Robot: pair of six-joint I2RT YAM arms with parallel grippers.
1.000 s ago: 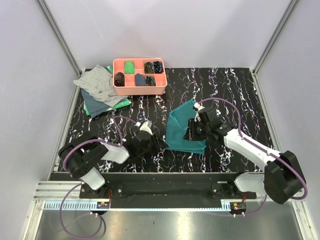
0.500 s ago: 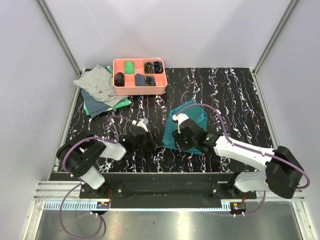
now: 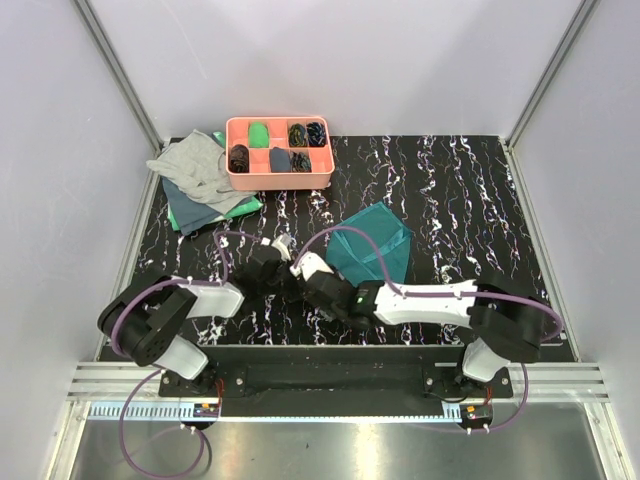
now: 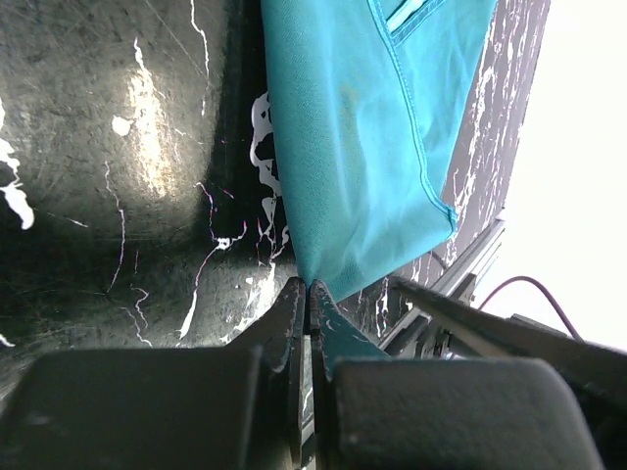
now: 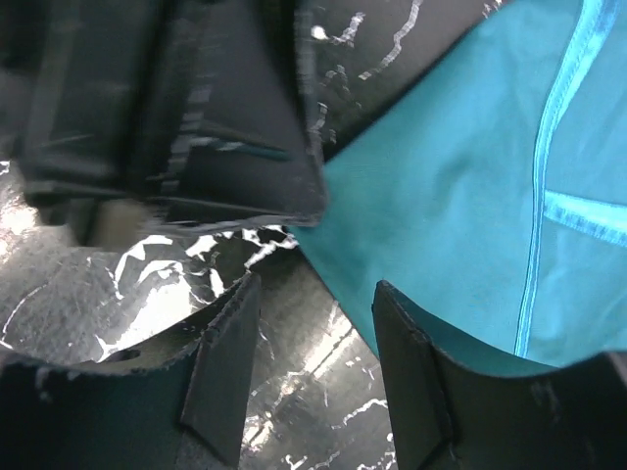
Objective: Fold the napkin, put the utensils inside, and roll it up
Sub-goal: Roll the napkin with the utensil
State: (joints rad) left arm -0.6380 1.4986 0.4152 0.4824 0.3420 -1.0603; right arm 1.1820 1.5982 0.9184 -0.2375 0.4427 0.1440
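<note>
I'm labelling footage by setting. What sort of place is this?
Probably a robotics lab test cell, not a dining room: plain white walls with metal frame posts enclose a black marbled table, and a left arm and right arm are bolted at its near edge.

Teal napkin, folded, one corner pinched

The napkin (image 3: 350, 258) is a plain teal cloth lying flat on the black marbled table (image 3: 470, 190), a little right of centre. It is doubled over itself into a slanted four-sided shape, with stitched hems and a lighter strip showing along its layered edges. Its near-left corner comes to a point clamped between the closed fingers of the left gripper (image 4: 306, 290).
</note>
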